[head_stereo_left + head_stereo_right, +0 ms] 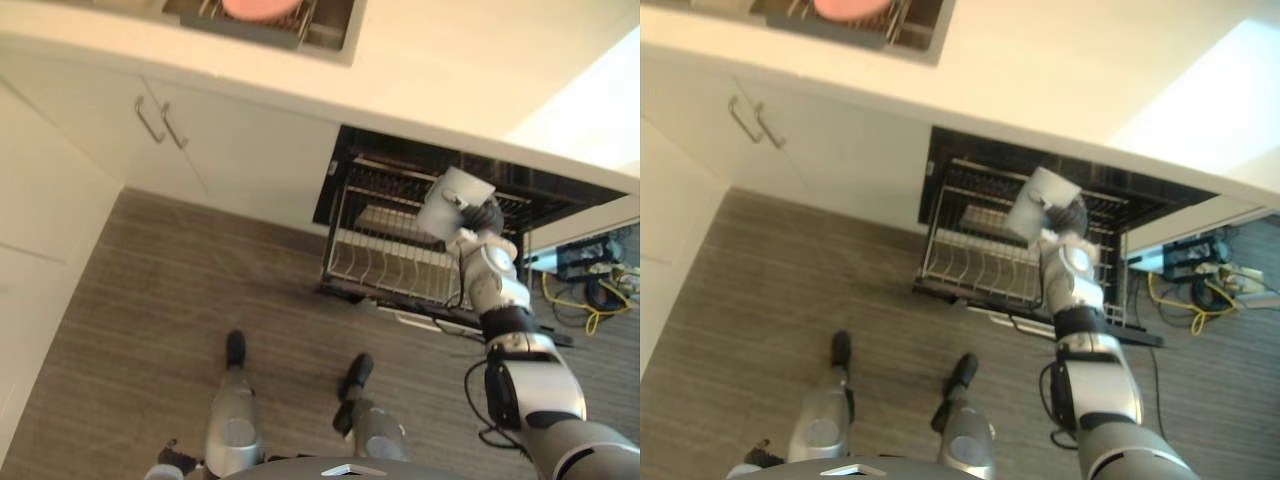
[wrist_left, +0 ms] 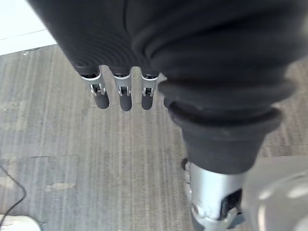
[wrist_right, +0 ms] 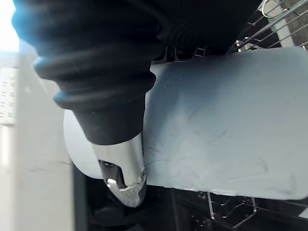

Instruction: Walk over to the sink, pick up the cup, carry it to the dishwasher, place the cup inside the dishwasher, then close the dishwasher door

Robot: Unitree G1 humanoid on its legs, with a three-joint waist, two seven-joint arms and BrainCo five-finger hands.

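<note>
Grey wood-grain floor [image 1: 180, 290] takes up the lower part of the head views, running up to a row of pale cabinets [image 1: 250, 150] under a cream surface [image 1: 480, 60]. Set into that row on the robot's right, the dishwasher [image 1: 385, 160] stands open, a dark cavity with its wire rack [image 1: 380, 255] drawn out over the floor. At the far edge of the surface, on the robot's left, is the sink [image 1: 335, 35], with a dish rack inside it and a pink item [image 1: 260, 8] resting in that rack. The cup [image 1: 452, 203], pale grey and tilted, is up at the dishwasher, over the right-hand part of the drawn-out rack and in front of the dark opening; whether it touches the wires cannot be told. The right hand [image 1: 487, 218] has it in its grasp: in the right wrist view the cup's smooth side [image 3: 226, 120] lies against the palm, with the thumb [image 3: 122, 168] pressed onto it near one end and rack wires showing behind. The left hand [image 2: 122, 91] hangs low over the floor in its own wrist view, fingers straight and relaxed, with nothing in them. Two slim metal handles [image 1: 150, 120] sit side by side on the cabinet doors below the sink.
</note>
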